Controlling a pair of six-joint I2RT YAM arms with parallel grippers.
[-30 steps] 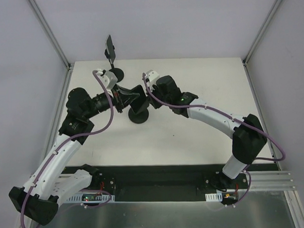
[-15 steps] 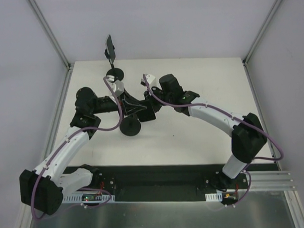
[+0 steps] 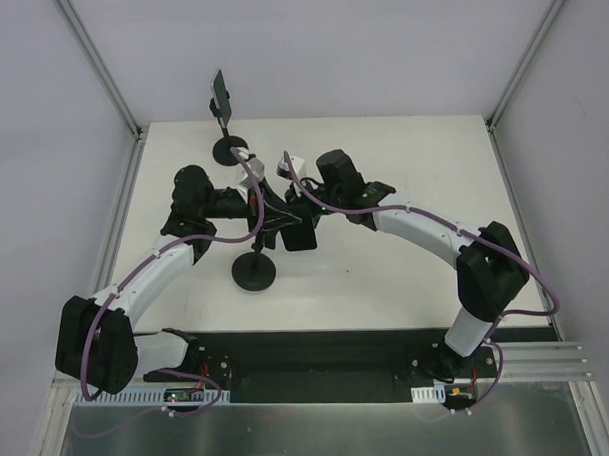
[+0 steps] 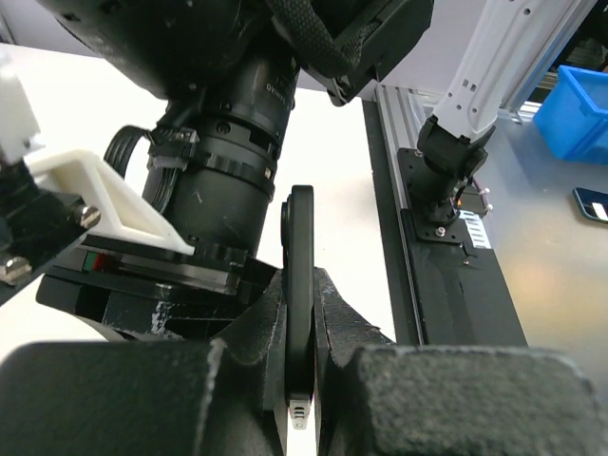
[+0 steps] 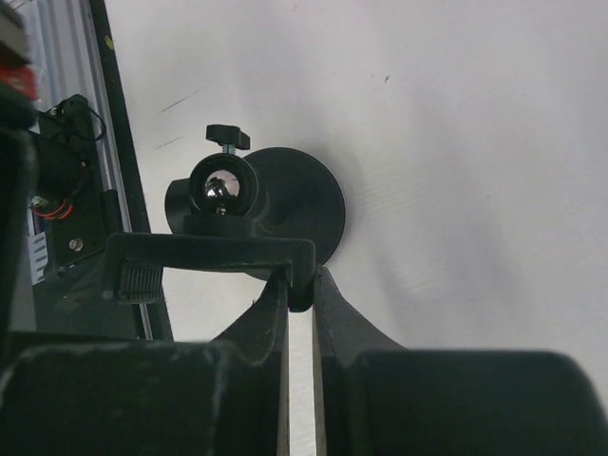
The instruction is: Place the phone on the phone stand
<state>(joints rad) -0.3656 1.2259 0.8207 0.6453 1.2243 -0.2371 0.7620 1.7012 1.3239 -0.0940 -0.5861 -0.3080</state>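
The left claw (image 4: 301, 294) is clamped on the phone (image 4: 301, 228), held edge-on between its fingers. Just to its right, the right claw (image 5: 300, 280) pinches the phone stand (image 5: 290, 199) by its cradle bar (image 5: 204, 254), with the base beyond its fingertips. The phone looks not yet seated, so mating the two remains

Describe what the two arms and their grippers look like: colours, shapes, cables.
The left arm and right arm both have white tubular links between bulky black joint housings. A purple cable loops loosely along each one. A small white bracket sits near each wrist. The left gripper and right gripper have matte black, grainy, wedge-shaped fingers. No readable markings show.
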